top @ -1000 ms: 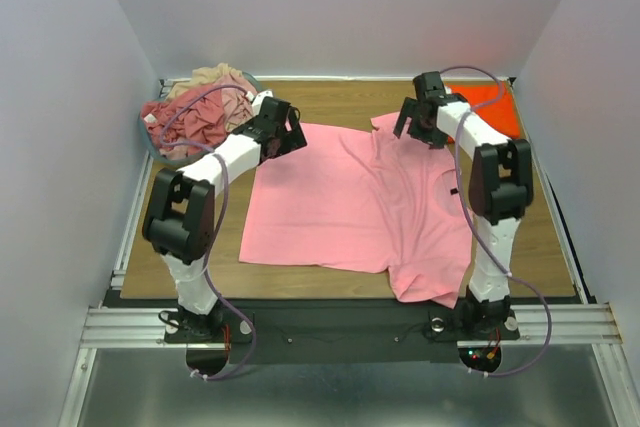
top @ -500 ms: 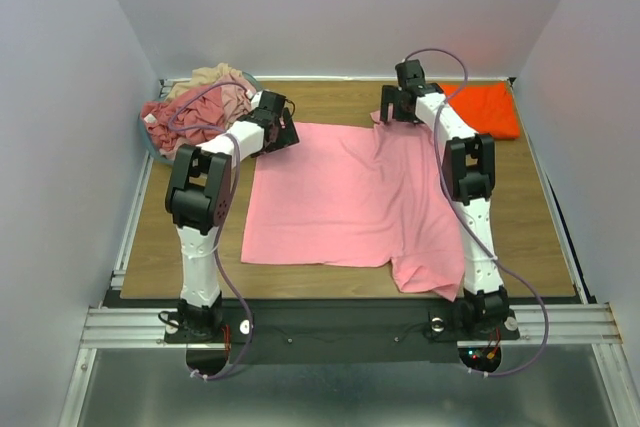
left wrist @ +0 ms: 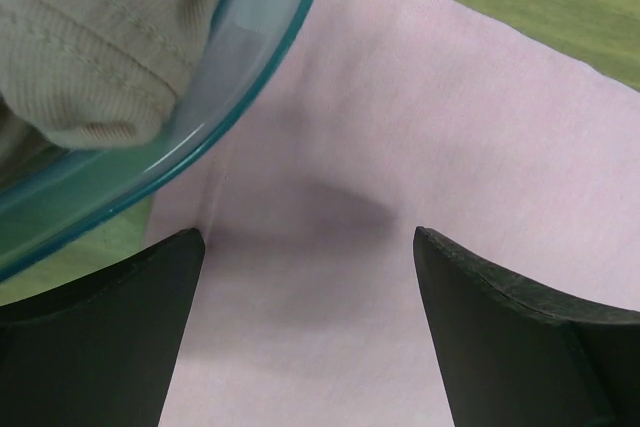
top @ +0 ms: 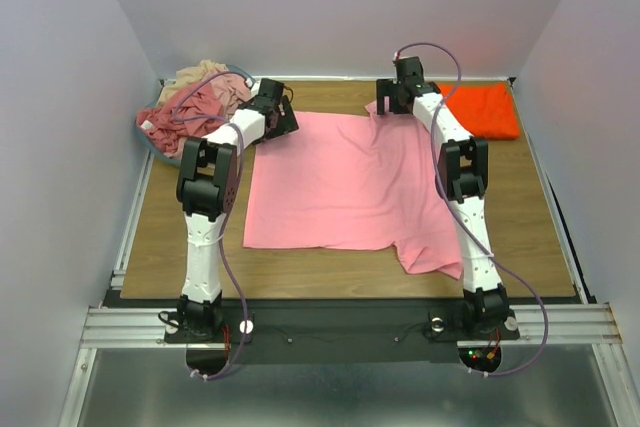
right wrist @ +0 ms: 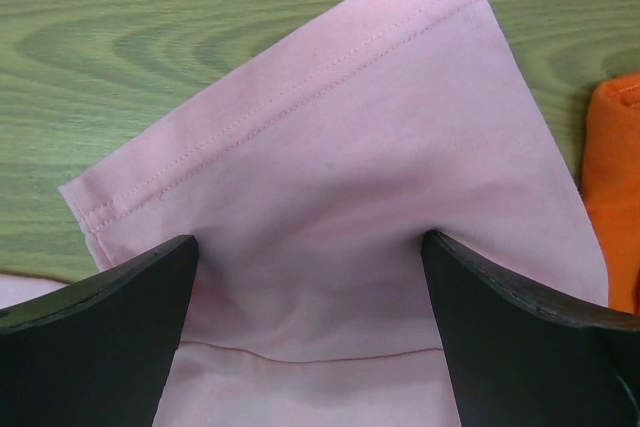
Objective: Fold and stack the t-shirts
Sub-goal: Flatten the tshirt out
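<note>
Pink cotton, a light pink t-shirt (top: 340, 182), lies spread flat across the middle of the wooden table (top: 170, 237). The right arm stretches along the shirt's right side and hides the neckline and part of the near sleeve, so the collar cannot be made out. At the shirt's far right corner, the right gripper (right wrist: 310, 247) hangs over the far sleeve with its jaws spread wide and pinching nothing. At the far left corner, the left gripper (left wrist: 310, 247) is equally wide open above the hem. Whether either gripper's tips touch the cloth cannot be told, though both wrist views show them. Just left of that corner, a grey-blue basket (left wrist: 250, 77) has its rim over the shirt's edge. A heap of dusty rose and beige shirts (top: 195, 107) and the left arm mostly bury the basket. Beyond the shirt's far right corner sits a folded orange t-shirt (top: 485, 107).
</note>
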Tool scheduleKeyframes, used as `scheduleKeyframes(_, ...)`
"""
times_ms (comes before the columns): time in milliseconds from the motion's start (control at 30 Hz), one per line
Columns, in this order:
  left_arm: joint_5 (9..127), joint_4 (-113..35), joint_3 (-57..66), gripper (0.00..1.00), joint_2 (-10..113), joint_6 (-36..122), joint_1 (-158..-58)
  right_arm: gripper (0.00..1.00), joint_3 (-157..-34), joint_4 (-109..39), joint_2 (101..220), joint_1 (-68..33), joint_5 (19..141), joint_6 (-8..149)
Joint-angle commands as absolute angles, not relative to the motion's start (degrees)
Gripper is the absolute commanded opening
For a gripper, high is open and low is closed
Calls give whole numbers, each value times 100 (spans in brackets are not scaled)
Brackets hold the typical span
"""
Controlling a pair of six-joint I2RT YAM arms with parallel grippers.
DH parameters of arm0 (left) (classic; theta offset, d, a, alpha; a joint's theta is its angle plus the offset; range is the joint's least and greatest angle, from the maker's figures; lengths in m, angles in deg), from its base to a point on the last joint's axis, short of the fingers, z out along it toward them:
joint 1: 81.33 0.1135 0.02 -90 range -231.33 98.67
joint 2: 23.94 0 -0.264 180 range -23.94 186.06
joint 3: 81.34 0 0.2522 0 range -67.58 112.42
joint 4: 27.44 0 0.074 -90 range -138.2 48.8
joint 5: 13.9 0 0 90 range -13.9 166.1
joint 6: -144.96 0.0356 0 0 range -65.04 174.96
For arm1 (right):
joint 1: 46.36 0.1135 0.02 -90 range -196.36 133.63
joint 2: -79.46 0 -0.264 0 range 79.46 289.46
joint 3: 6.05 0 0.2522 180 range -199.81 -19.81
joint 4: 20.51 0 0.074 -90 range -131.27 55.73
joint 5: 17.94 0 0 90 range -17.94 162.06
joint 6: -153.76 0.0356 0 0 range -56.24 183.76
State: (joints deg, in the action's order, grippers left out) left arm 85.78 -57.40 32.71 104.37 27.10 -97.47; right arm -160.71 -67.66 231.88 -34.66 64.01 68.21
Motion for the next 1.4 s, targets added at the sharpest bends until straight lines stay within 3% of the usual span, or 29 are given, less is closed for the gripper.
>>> scheduleKeyframes(0, 8384, -5922, 3578, 98, 10272, 2850, -9680, 100, -16087, -6688, 23083, -3485, 6433, 6570)
scheduleKeyframes(400, 8384, -5886, 2226, 98, 7619, 2684, -10268, 100, -14226, -6688, 20060, -3178, 6873, 7157)
scheduleKeyframes(533, 8918, -6113, 1119, 98, 6398, 2280, -10664, 100, -12201, -6653, 18812, -3081, 6723, 7833)
scheduleKeyframes(733, 9491, -6799, -1813, 98, 4122, 804, -10840, 100, -9025, -6092, 16264, -3072, 6477, 9354)
scheduleKeyframes(800, 9702, -7133, -2291, 99, 3427, 78, -10832, 100, -7964, -6047, 15588, -3072, 6250, 9862)
scheduleKeyframes(867, 9658, -7380, -2896, 98, 2927, -198, -10832, 100, -7415, -6047, 14603, -3081, 6082, 10215)
scheduleKeyframes(1100, 9386, -7171, -3944, 98, 2589, -875, -10788, 100, -5779, -6125, 12395, -3090, 6378, 11097)
scheduleKeyframes(1233, 9351, -6898, -4112, 97, 2975, -973, -10779, 100, -5637, -6319, 12297, -3090, 7133, 11026)
scheduleKeyframes(1367, 9350, -6660, -4139, 84, 3616, -982, -10779, 100, -5462, -6345, 12665, -3090, 8425, 10692)
